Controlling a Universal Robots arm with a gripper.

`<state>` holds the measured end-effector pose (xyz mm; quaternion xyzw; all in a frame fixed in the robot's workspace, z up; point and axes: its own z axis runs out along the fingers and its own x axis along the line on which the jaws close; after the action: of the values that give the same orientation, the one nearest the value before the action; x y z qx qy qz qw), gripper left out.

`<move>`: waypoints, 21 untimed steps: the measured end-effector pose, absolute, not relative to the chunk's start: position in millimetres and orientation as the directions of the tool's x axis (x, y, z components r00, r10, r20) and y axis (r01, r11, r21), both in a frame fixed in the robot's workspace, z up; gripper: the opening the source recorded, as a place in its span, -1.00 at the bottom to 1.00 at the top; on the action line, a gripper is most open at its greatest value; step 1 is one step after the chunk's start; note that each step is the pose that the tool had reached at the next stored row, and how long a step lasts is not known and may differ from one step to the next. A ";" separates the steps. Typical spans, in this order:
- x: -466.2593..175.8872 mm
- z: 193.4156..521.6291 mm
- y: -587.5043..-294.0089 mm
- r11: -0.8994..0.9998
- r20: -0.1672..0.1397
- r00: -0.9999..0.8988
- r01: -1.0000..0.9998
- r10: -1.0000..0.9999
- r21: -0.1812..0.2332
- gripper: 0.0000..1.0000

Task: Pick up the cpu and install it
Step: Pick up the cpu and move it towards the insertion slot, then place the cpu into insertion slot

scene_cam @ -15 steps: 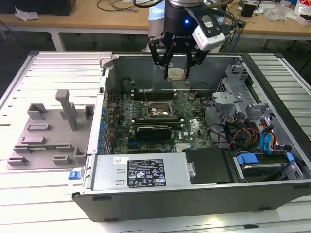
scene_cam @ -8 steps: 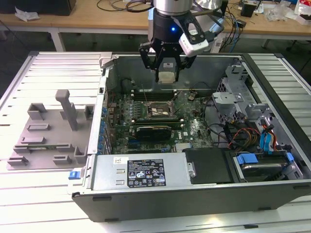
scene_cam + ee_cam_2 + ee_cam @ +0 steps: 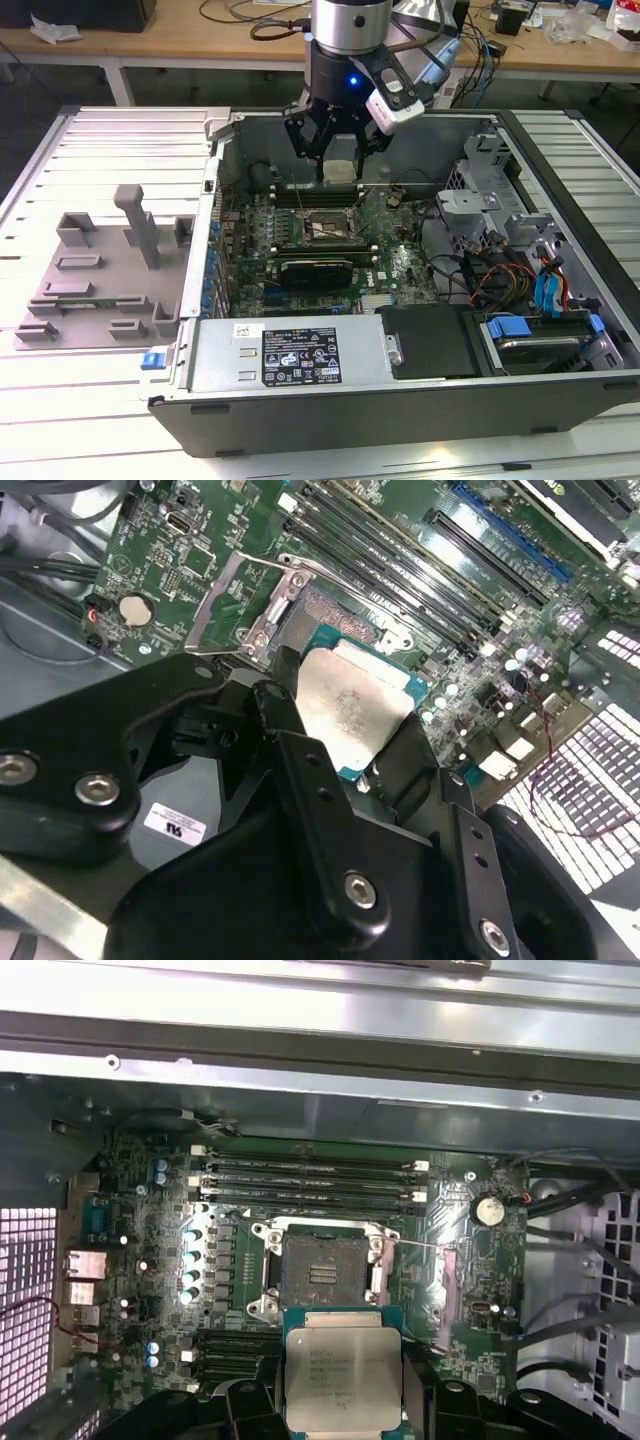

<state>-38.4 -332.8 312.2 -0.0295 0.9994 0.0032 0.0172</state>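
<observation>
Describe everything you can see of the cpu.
The cpu is a flat square chip: a dull silvery-grey metal lid, faintly printed and smudged, on a green board that shows as a thin rim. The gripper clamps it by opposite edges between black fingers. It hangs above the motherboard, near the open socket, not seated in it.

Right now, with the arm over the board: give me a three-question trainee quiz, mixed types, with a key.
1. True or false: the cpu is seated in the socket.
2. What do the jaws hold? A) cpu B) memory stick C) nothing
3. Fill in: in the exterior view, the grey fixture lies to the ____ of the case.

Key:
1. False. The cpu is in the jaws and the socket is open and empty.
2. A.
3. Left.
</observation>
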 end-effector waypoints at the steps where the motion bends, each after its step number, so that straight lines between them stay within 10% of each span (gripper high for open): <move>1: -38.6 309.6 -332.8 0.998 -0.034 -0.998 -0.059 -0.059 0.005 0.09; 21: -38.9 302.9 -332.8 0.999 -0.034 -0.999 -0.038 -0.038 0.006 0.09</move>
<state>-38.9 -332.8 302.9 -0.0190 0.9997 0.0031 0.0172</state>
